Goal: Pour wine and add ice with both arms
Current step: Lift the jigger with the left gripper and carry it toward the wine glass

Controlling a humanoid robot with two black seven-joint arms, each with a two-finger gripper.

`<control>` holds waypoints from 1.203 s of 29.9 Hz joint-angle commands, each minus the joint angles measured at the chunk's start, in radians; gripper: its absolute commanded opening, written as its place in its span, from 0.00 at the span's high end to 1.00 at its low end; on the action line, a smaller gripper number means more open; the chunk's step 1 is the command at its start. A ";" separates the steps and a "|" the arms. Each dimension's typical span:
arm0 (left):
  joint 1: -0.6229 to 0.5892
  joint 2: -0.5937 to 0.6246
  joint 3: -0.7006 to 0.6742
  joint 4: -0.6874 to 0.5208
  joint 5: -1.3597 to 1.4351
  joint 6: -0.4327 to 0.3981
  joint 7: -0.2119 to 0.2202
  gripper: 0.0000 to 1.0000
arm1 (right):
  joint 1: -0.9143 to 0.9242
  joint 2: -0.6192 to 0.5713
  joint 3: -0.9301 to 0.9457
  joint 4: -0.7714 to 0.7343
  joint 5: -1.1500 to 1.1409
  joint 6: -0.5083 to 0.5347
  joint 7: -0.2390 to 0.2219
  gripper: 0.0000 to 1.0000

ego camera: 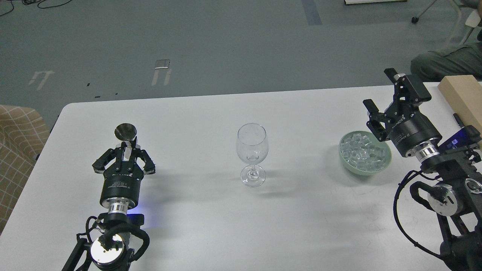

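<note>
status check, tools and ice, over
Left tool shut on metal cup. Right tool open, beside the bowl. Ice heaped in bowl; wine glass empty, upright, unobstructed.

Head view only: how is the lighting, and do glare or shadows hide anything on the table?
Head view: even, soft light; the wine glass casts a faint shadow to the right on the white table. The ice in the green bowl stays readable. Blue glow beneath the left gripper; the right gripper is sharp, jaws apart.
</note>
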 commanded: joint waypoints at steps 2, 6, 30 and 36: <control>-0.006 0.000 0.019 -0.014 0.000 0.006 0.004 0.90 | -0.004 0.002 0.000 0.000 0.000 0.000 0.000 0.00; -0.006 0.000 0.033 -0.035 0.000 0.007 0.036 0.90 | -0.004 0.002 0.000 0.002 0.000 0.000 0.000 0.00; -0.053 0.000 0.163 -0.069 0.087 0.047 0.059 0.91 | -0.009 0.008 0.001 -0.009 0.001 0.001 0.000 0.00; -0.050 0.000 0.203 -0.067 0.116 0.050 0.083 0.91 | -0.009 0.008 0.003 -0.012 0.001 0.001 0.002 0.00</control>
